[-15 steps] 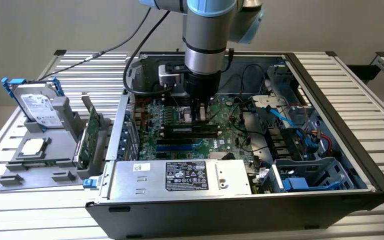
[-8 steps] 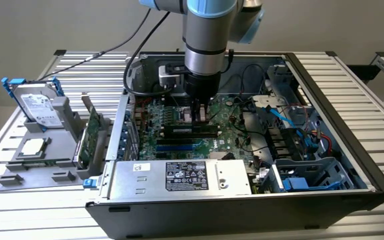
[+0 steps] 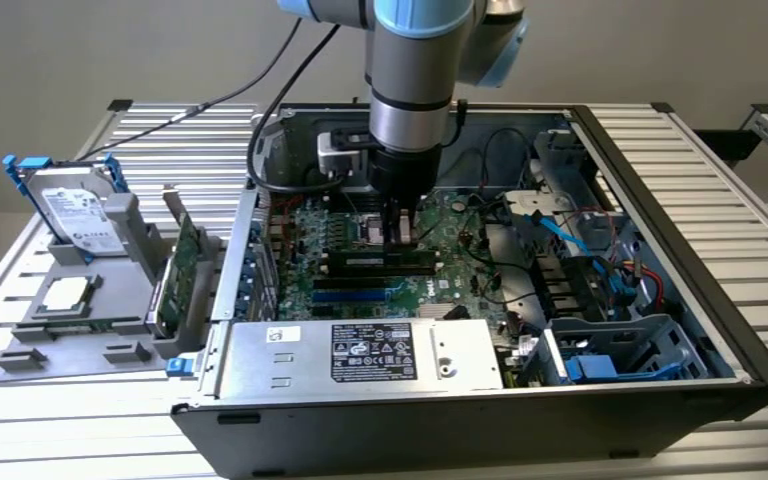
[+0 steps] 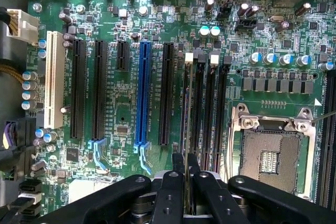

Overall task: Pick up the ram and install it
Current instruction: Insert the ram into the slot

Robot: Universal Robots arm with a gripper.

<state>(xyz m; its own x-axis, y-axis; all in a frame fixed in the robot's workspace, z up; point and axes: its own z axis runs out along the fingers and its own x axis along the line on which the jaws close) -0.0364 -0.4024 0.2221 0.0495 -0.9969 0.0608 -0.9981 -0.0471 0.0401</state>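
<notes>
Gripping ram (image 4: 185, 140) edge-on, gripper (image 4: 185, 161) mostly hides it

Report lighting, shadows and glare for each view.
Exterior view: soft, even light on the ribbed aluminium table; the open black computer case is shadowed inside, with a pale sheen on the silver power supply box. Wrist view: the green motherboard is brightly, evenly lit, the metal processor socket frame glints, and the black gripper looks dark.
</notes>
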